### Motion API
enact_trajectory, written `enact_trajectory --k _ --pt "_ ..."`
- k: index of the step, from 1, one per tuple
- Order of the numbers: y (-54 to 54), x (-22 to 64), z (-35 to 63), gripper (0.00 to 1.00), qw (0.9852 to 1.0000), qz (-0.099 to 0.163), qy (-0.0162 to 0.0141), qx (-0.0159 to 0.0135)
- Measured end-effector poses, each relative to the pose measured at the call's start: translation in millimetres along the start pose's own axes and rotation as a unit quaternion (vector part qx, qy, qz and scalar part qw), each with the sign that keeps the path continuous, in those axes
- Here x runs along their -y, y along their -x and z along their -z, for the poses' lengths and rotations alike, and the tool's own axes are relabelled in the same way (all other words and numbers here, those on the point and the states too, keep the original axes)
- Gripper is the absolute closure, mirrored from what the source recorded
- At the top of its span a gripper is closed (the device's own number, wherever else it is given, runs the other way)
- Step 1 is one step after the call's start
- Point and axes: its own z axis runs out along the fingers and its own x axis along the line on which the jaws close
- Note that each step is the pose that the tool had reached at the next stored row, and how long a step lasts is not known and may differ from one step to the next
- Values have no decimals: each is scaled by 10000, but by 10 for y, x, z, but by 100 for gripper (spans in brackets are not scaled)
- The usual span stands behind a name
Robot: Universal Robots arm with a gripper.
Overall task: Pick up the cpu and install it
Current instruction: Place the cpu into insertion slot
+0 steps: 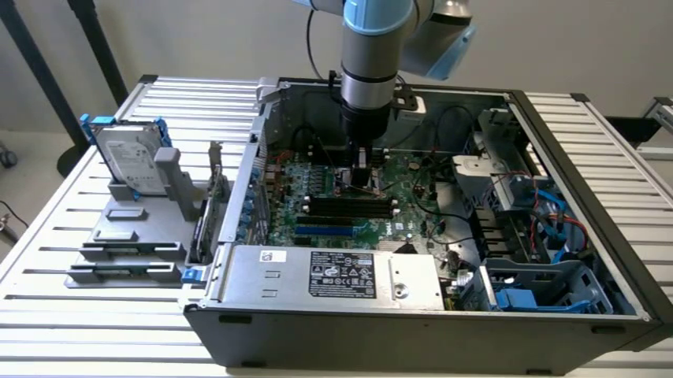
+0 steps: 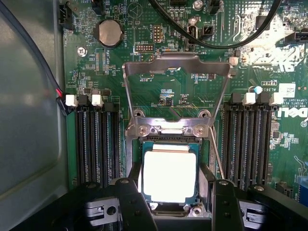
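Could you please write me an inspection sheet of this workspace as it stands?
Surface: slatted table carrying an open case.
Job's things: cpu lying flat in its socket, load plate raised.
Clutter: hard drive upright on a stand beside the case.
Tool: closed, fingers gripping either side of the cpu.
Cables: black cables crossing the motherboard.
Surroundings: plain wall behind.

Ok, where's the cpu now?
In the wrist view the cpu lies at the socket on the green board, next to the hinge of the open metal frame, between the two banks of memory slots.
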Motion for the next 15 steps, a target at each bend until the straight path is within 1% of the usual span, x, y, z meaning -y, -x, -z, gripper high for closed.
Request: enact_trajectory --k 15 --pt "0 0 -7 45 10000 91 -2 5"
